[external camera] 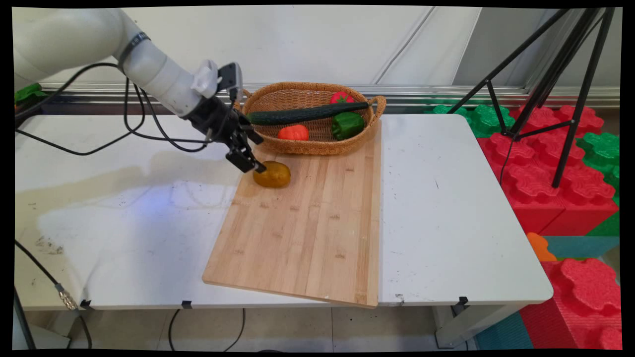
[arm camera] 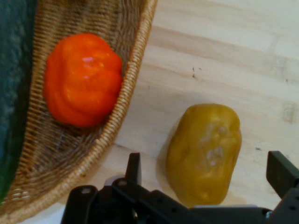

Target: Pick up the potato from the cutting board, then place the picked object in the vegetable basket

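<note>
A yellow-brown potato lies on the far left corner of a wooden cutting board. My black gripper hangs at the potato's left side, tilted down toward it. In the hand view the potato sits between the two fingers, which stand apart on either side of it without pressing it; the gripper is open. Just behind, a wicker basket holds an orange pepper, a long dark cucumber, a green pepper and a red fruit.
The basket's rim runs close beside the potato, with the orange pepper inside it. Black cables hang from the arm over the table's left half. A black tripod and red and green foam blocks stand off the table's right.
</note>
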Available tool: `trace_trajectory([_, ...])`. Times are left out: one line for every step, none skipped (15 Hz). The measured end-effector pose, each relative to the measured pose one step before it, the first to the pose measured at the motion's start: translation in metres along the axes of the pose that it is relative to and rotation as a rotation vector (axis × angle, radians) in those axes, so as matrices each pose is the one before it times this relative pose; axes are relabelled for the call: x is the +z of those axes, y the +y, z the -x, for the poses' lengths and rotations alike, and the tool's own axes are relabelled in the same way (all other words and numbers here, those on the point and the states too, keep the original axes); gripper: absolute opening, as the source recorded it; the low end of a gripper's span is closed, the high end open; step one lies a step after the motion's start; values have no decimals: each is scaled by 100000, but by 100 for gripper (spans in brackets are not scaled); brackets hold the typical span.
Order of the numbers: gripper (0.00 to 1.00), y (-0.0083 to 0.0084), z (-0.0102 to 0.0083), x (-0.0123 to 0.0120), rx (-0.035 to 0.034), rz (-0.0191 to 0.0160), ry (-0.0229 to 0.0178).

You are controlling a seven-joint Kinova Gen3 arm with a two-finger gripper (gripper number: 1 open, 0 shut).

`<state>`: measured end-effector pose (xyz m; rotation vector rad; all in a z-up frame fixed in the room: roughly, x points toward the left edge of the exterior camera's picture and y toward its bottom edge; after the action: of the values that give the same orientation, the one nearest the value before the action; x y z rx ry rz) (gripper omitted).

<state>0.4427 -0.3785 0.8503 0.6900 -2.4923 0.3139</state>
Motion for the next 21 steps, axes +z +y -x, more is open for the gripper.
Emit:
trace_trajectory([100, 130, 0, 711, -469, 712, -937])
trace_trajectory([100, 84, 7, 583, -299, 538, -831])
trace_trajectory([100, 80, 4, 644, -190, 565, -941])
trace_trajectory([100, 49, -8, 602, -118, 556, -850])
trace_trajectory([100, 31, -6, 468, 59, 363, -600])
trace_trajectory([100, 15, -10, 494, 243, 308, -584])
trace_trajectory([100, 17, -14, 456, 435, 306, -507])
trace_trajectory([100, 15, -5, 350, 348, 273, -426])
trace_trajectory([100, 29, -12, 380, 394, 287, -426])
trace_trajectory([100, 66, 1, 334, 376, 385, -409])
trace_trajectory([100, 85, -7, 288, 376, 379, -293])
trace_trajectory([100, 62, -2, 228, 263, 312, -234])
trace_trajectory([100, 65, -17, 202, 292, 293, -155])
trace_trajectory([100, 29, -23, 138, 232, 83, -15])
trace_trajectory([100, 3, -30, 77, 182, -62, 59])
trace_trajectory([0, 2, -51, 70, 266, -109, 145])
trace_trajectory([0, -13, -58, 39, 323, -252, 297])
trace_trajectory([0, -22, -78, 2, 355, -274, 269])
trace_trajectory([0, -14, -37, -17, 209, -221, 172])
trace_trajectory([0, -4, -5, -52, 146, -215, 144])
trace_trajectory([0, -5, -33, -119, 188, -234, 245])
